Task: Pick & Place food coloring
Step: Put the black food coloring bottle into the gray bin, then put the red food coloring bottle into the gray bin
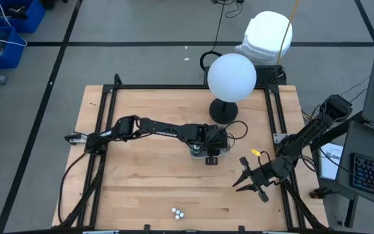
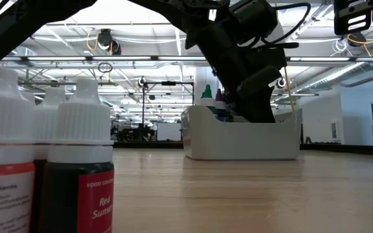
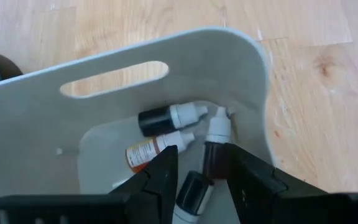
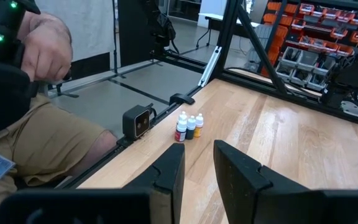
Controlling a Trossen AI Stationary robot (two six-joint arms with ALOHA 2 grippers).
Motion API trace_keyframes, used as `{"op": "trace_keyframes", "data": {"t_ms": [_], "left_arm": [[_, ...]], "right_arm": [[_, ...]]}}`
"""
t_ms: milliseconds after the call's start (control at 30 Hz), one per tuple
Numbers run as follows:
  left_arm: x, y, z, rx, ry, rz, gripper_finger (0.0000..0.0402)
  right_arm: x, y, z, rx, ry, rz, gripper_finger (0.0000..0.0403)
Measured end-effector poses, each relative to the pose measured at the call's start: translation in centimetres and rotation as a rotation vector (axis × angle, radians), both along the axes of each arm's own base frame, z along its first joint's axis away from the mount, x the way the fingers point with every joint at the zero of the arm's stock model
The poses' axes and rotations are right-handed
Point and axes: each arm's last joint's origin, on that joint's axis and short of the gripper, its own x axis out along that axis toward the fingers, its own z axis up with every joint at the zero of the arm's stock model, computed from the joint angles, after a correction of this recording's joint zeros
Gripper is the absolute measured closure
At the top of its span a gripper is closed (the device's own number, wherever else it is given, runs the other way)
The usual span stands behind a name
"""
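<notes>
My left gripper (image 3: 201,155) hangs open over the pale tray (image 3: 241,74) at the table's centre (image 1: 210,155), pointing steeply down into it. Several food coloring bottles lie on their sides on the tray's floor. A dark red bottle with a white cap (image 3: 216,146) and a dark bottle (image 3: 191,193) lie between the fingers. Four more bottles (image 1: 177,212) stand upright near the table's near edge, and they also show close up in the low view (image 2: 76,162). My right gripper (image 1: 244,181) waits open at the right, holding nothing (image 4: 199,152). My left gripper has the dark red bottle's body (image 3: 214,167) right beside one finger (image 3: 247,177), with a gap to the other finger. I cannot tell whether that finger touches it. The bottle lies on the tray's floor, cap end away from the fingers.
A lamp with a white globe (image 1: 232,77) stands on a black base (image 1: 224,112) just behind the tray. Black frame rails (image 1: 102,130) run along the table's sides. A seated person (image 4: 42,124) is beyond the near edge, by a small black camera (image 4: 137,121).
</notes>
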Motion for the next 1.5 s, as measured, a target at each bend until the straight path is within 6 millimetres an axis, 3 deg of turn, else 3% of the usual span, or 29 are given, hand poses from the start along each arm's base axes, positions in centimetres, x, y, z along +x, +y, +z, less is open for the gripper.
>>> {"op": "trace_keyframes", "data": {"t_ms": [100,167,300,500,600,700,767,867,1000,1167,1333,1500], "left_arm": [[-0.2,-0.1,1.0,0.003,-0.014,-0.006,0.0268],[-0.7,-0.5,3.0,0.000,-0.045,-0.023,0.0270],[-3.1,-2.9,10.0,0.027,-0.156,-0.106,0.0279],[-11.3,-8.2,20.3,0.127,-0.239,-0.139,0.0343],[-15.6,-10.5,23.2,0.167,-0.241,-0.081,0.0390],[-19.2,-12.7,24.1,0.194,-0.229,-0.018,0.0392],[-21.4,-13.9,23.9,0.212,-0.231,0.008,0.0396],[-24.2,-15.2,21.9,0.187,-0.219,0.037,0.0397],[-27.8,-15.9,17.3,0.099,-0.228,0.059,0.0398],[-30.5,-16.4,11.0,-0.071,-0.451,-0.009,0.0399],[-32.1,-14.6,5.5,-0.184,-0.612,-0.053,0.0400],[-33.7,-12.9,1.6,-0.179,-0.668,-0.063,0.0400]], "right_arm": [[0.0,0.0,0.0,0.000,-0.004,0.000,0.0326],[0.0,0.0,0.0,-0.005,-0.007,0.002,0.0326],[0.0,0.0,0.1,-0.011,-0.012,0.003,0.0326],[0.0,0.0,0.1,-0.014,-0.019,0.005,0.0326],[0.0,0.0,0.1,-0.014,-0.020,0.005,0.0326],[0.0,0.0,0.1,-0.011,-0.022,0.005,0.0326],[0.0,0.0,0.1,-0.011,-0.022,0.005,0.0326],[0.0,0.0,0.2,-0.007,-0.022,0.004,0.0326],[0.0,0.0,0.2,-0.003,-0.021,0.004,0.0326],[0.0,0.0,0.2,-0.002,-0.018,0.003,0.0326],[0.0,-0.1,-0.1,-0.052,-0.020,0.005,0.0326],[0.3,-0.4,-0.1,-0.075,-0.021,-0.012,0.0326]]}}
